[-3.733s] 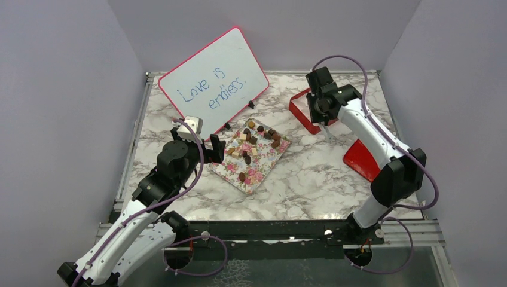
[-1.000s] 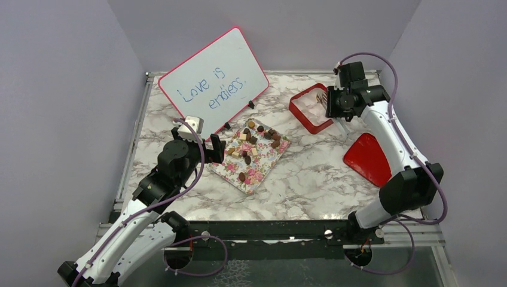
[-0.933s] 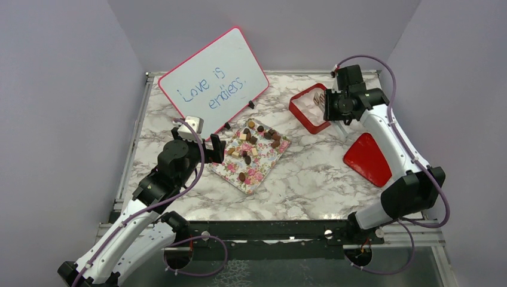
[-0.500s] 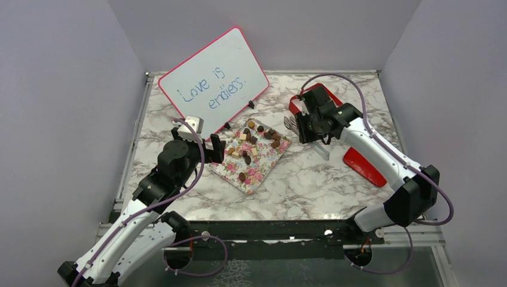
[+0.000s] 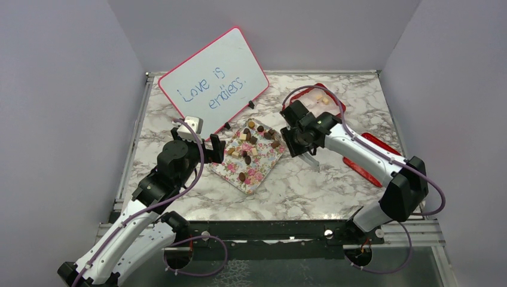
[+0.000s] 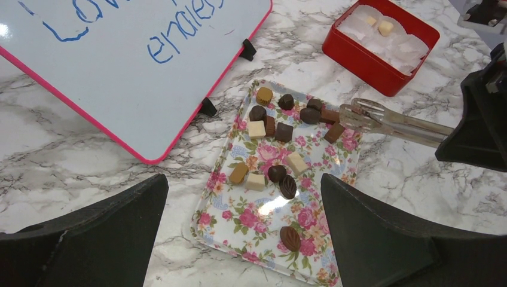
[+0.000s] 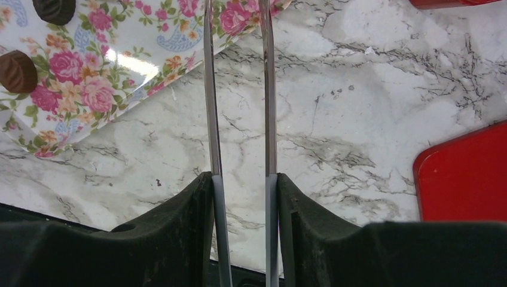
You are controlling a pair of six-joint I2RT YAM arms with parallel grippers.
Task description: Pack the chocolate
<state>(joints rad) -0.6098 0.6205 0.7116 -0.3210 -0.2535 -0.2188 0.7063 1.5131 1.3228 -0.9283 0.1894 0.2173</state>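
Note:
Several brown, dark and cream chocolate pieces (image 5: 254,140) lie on the floral tray (image 5: 251,176); they also show in the left wrist view (image 6: 281,131). Two cream pieces (image 6: 385,27) lie on white paper in the red box (image 6: 382,66), which also shows in the top view (image 5: 311,95). My right gripper (image 5: 297,140) is shut on metal tongs (image 7: 209,89). The tong tips (image 6: 356,110) reach over the tray's right end, slightly apart, with nothing seen between them. My left gripper (image 6: 244,182) is open and empty above the tray's left edge.
A pink-framed whiteboard (image 5: 212,81) stands propped behind the tray. The red box lid (image 5: 373,155) lies to the right, under my right arm, and shows in the right wrist view (image 7: 463,179). Grey walls enclose the marble table.
My right arm has swung with the tongs from over the red box leftward and nearer, to the tray's right end. The left arm has not moved.

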